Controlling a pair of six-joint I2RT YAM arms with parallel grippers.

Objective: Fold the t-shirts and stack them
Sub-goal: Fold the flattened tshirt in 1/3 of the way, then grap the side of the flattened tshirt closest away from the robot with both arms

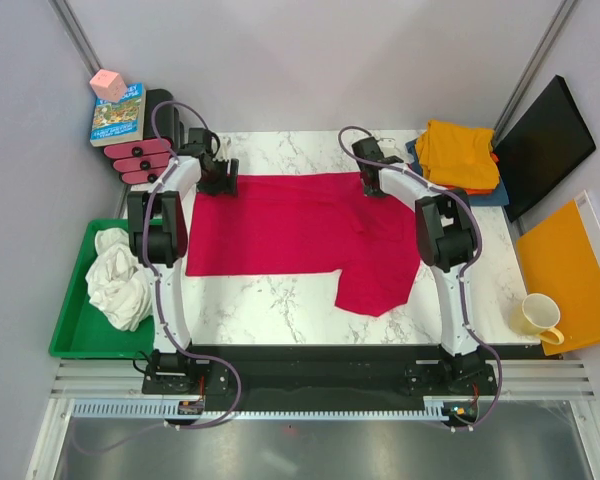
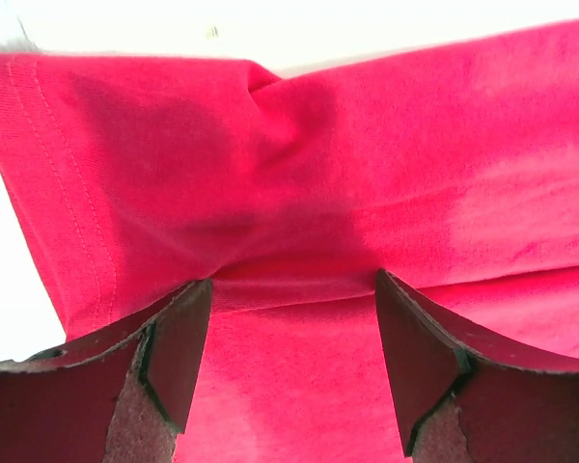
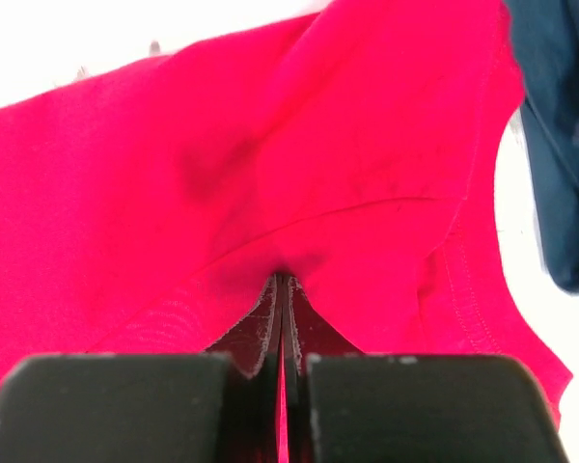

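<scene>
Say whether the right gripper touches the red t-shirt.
Touching. The right wrist view shows the right gripper shut on a pinch of the red t-shirt.

1. A blue book (image 1: 119, 115), lying just beyond the far left corner of the table (image 1: 270, 305), is showing pale cover lettering that is too small to read.
2. Nothing else is displaying legible text.

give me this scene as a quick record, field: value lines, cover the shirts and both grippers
red shirt: spread on table, one sleeve toward the near edge
left gripper: jaws apart, at the shirt's far left corner
right gripper: jaws shut on the shirt's far right edge
orange stack: folded, far right corner, blue shirt beneath
white shirt: crumpled in green tray, left of table
</scene>
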